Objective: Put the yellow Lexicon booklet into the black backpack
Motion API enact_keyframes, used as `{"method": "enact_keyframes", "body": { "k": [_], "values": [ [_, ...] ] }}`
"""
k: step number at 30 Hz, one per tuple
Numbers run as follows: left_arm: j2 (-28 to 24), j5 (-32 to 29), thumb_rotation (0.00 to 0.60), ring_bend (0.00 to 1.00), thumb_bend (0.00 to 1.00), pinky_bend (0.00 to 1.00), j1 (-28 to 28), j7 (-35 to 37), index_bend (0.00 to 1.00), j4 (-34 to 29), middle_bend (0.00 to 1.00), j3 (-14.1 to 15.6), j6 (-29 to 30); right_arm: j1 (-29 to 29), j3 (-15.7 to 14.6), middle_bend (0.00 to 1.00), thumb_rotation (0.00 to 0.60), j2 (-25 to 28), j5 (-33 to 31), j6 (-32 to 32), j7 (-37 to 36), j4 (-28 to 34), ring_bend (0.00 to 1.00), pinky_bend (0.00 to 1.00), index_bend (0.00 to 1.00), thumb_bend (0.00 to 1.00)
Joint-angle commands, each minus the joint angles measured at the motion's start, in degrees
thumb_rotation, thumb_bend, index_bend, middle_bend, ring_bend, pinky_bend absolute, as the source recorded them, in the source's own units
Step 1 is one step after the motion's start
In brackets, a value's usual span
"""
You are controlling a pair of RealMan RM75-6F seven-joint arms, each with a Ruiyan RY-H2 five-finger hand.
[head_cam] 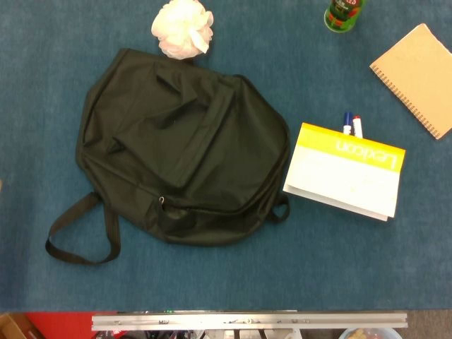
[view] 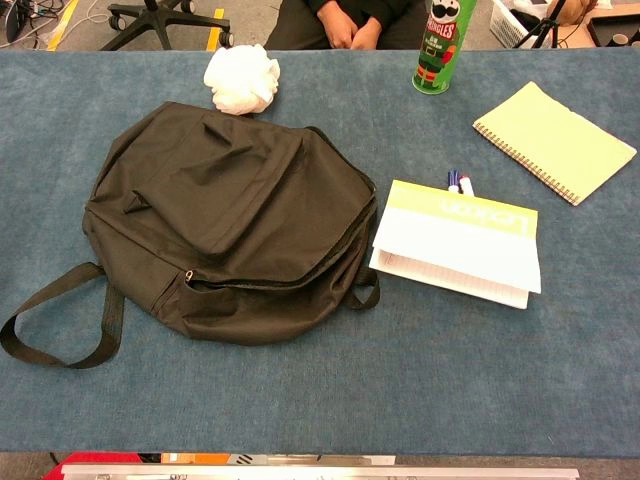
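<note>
Lexicon booklet (head_cam: 345, 171) is lying flat just beside the black backpack (head_cam: 183, 145), both hands being out of sight, fingers untellable

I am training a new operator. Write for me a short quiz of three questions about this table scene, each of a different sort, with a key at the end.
1. True or false: the Lexicon booklet is already inside the black backpack.
2. Multiple choice: what pokes out from behind the booklet's far edge? A) scissors B) two markers C) a spoon
3. Short answer: name the green can at the table's far edge, as the chest view shows its label.

Key
1. False; it lies on the blue table beside the backpack, on its right in both views.
2. B
3. Pringles
</note>
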State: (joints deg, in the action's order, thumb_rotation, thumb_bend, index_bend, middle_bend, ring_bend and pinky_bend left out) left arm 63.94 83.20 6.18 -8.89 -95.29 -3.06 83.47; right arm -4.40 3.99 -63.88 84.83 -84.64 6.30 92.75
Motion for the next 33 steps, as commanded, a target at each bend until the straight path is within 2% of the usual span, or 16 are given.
{"method": "enact_keyframes", "body": {
  "k": [1,7,16,33],
  "values": [
    [0.0,0.0,0.600,0.20,0.23,0.19,0.0,0.0,0.17,0.1,0.20,0.1,-0.1,0.0,0.0,0.38,0.600,0.0,0.0,0.0,-0.1,0.1,0.30,0.40,0.36,0.03],
    [-0.3,0.3,0.600,0.20,0.23,0.19,-0.2,0.4,0.18,-0.2,0.20,0.3,0.3,-0.4,-0.2,0.38,0.600,0.4,0.7,0.5,-0.9,-0.1,0.30,0.40,0.36,0.03],
    [-0.5,1.2,0.600,0.20,0.23,0.19,-0.1,0.5,0.18,-1.0,0.20,0.9,0.0,-4.7,-1.6,0.38,0.600,1.2,4.2,7.0,-0.4,-1.6,0.29,0.40,0.36,0.03],
    [-2.3,0.8,0.600,0.20,0.23,0.20,-1.4,1.9,0.18,-2.8,0.20,2.6,-0.7,-13.7,-4.8,0.33,0.600,-6.0,10.5,18.6,0.1,-7.8,0.24,0.36,0.33,0.00]
  ]
}}
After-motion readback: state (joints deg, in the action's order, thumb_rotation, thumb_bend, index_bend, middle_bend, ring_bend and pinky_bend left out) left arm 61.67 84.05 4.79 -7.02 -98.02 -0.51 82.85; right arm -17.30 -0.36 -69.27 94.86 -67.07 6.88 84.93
